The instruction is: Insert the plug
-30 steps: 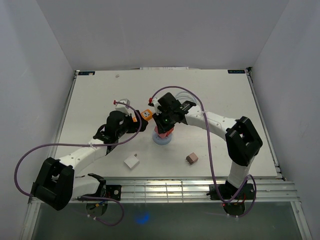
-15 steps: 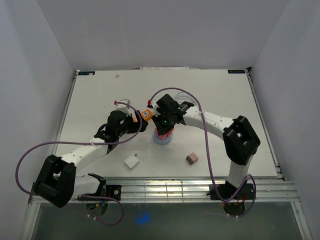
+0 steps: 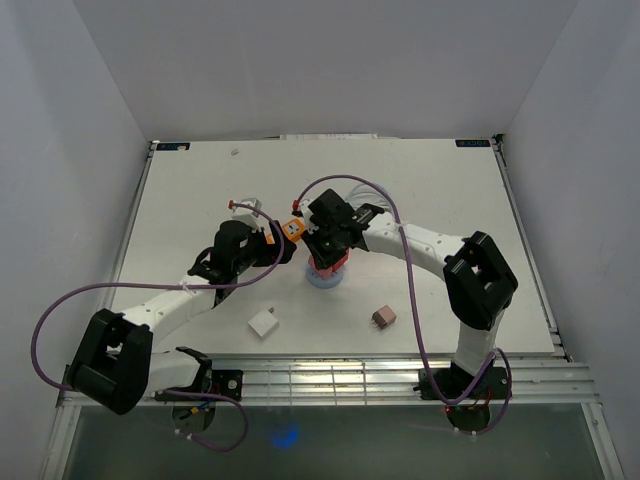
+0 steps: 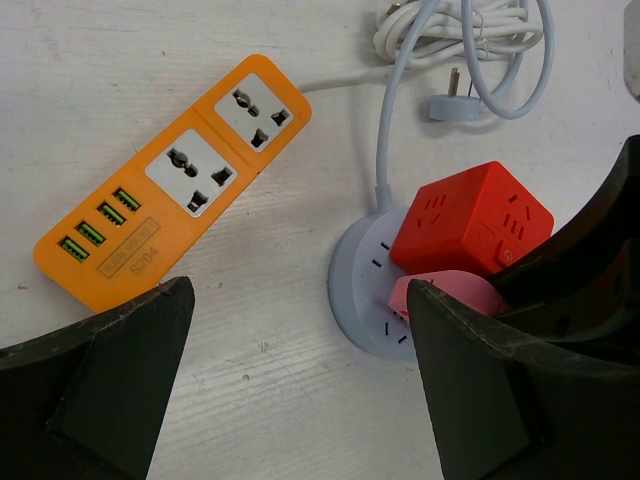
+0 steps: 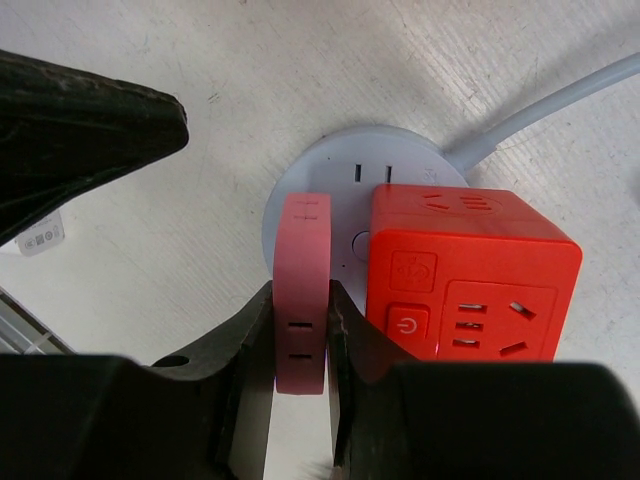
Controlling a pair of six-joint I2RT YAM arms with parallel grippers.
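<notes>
**Operator:** What lies closest to your bases?

**Me:** Two loose pieces on the table (image 3: pixel 450 200): a white block (image 3: pixel 264 324) near left and a brownish block (image 3: pixel 383 317) near right. I hold neither.

**Operator:** And your hands?

**Me:** My right gripper (image 5: pixel 301 310) is pinching the pink plug (image 5: pixel 302 240), one finger flat on each broad face. It hangs over the round socket hub (image 5: pixel 330 160), just left of the red cube (image 5: pixel 470 270) that sits on the hub. Its prongs are hidden, so I cannot tell whether they have entered any slots. My left gripper (image 4: pixel 300 380) is spread wide and carries nothing, hovering just left of the hub.

**Operator:** How will the plug behave?

**Me:** I judge it light and stiff: a thin, hard plastic slab with smooth faces. It will not bend, but it could pivot or slide between my pads if I push off-axis. Holding it mid-body on the broad faces seems right, since that leaves the underside free and keeps the push in line with the slots. The hub looks light too and may skate, so my free hand could steady its rim.

**Operator:** And beyond that?

**Me:** The orange power strip (image 4: pixel 170 180) lies just past the hub to the left. Farther still is the coiled white cable (image 4: pixel 450 40).
</notes>
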